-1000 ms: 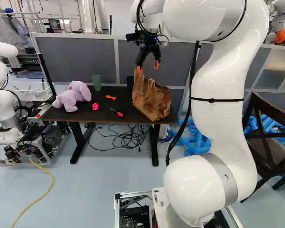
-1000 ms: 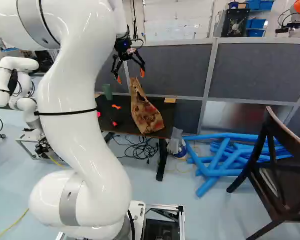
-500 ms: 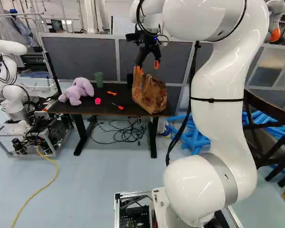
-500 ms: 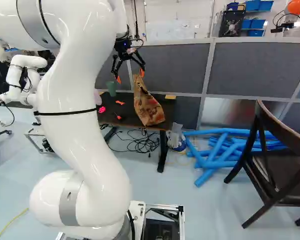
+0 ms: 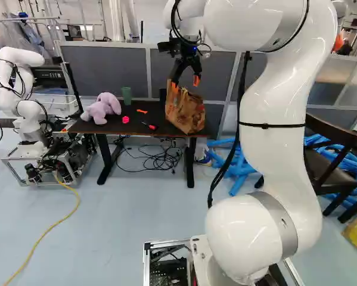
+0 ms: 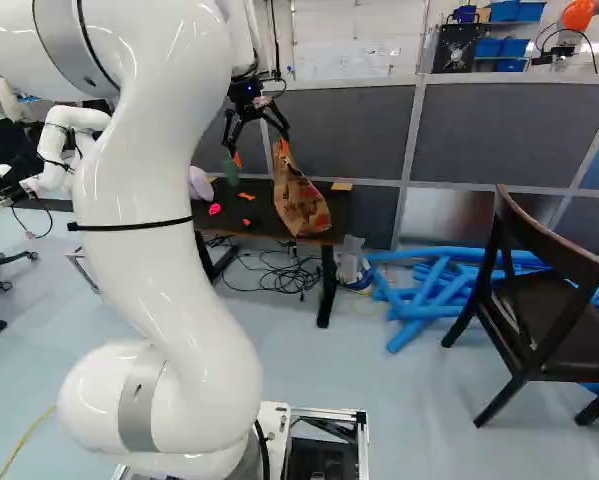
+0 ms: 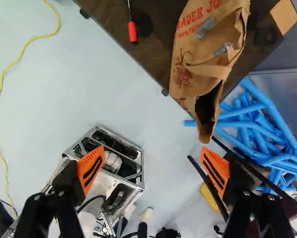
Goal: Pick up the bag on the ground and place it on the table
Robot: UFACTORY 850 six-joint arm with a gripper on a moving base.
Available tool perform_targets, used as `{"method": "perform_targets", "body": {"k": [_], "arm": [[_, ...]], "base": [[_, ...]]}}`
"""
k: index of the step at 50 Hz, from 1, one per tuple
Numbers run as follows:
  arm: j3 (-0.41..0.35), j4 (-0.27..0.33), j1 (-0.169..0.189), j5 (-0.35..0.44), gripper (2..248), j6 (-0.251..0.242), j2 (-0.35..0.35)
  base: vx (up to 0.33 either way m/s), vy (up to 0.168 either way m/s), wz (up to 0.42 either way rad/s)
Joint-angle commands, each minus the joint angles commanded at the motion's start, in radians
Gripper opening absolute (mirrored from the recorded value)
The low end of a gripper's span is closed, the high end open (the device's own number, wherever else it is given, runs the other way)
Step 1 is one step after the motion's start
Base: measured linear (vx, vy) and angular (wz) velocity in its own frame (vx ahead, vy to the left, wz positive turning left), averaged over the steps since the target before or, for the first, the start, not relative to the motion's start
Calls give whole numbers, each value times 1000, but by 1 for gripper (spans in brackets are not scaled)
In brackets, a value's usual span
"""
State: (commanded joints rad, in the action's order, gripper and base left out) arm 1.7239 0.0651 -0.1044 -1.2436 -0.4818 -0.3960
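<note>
High ahead of the base, my gripper point(image 5: 185, 84) hangs with its fingers spread and nothing between them. The brown paper bag point(image 5: 186, 112) rests on the right end of the dark table point(image 5: 83, 126), its narrow top rising toward the gripper in the base views. In the wrist view the gripper point(image 7: 153, 167) is open, orange pads far apart. The bag point(image 7: 203, 64) lies ahead of it there, its open mouth reaching close to one pad; whether they touch I cannot tell.
On the table are a purple plush toy point(image 5: 101, 108), a green cup point(image 5: 126, 95), a pink item point(image 5: 125, 120) and a red-handled tool point(image 5: 149, 126). Cables point(image 5: 154, 159) lie beneath. Blue tubes point(image 6: 429, 290) and a dark chair point(image 6: 539, 300) stand right; another robot point(image 5: 29, 113) left.
The base has moved back from the table and turned slightly, so the scene has shifted. My arm holds its pose, gripper still open. The bag has stayed on the table.
</note>
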Motion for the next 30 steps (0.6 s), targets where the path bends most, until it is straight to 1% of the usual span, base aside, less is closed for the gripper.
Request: {"method": "perform_targets", "body": {"k": [21, 26, 30], "arm": [[0, 0, 0, 0, 247, 0, 0], [0, 0, 0, 0, 247, 0, 0], [0, 0, 0, 0, 247, 0, 0]], "base": [[-208, -1, 17], [-144, -2, 12], [-47, 5, 11]]}}
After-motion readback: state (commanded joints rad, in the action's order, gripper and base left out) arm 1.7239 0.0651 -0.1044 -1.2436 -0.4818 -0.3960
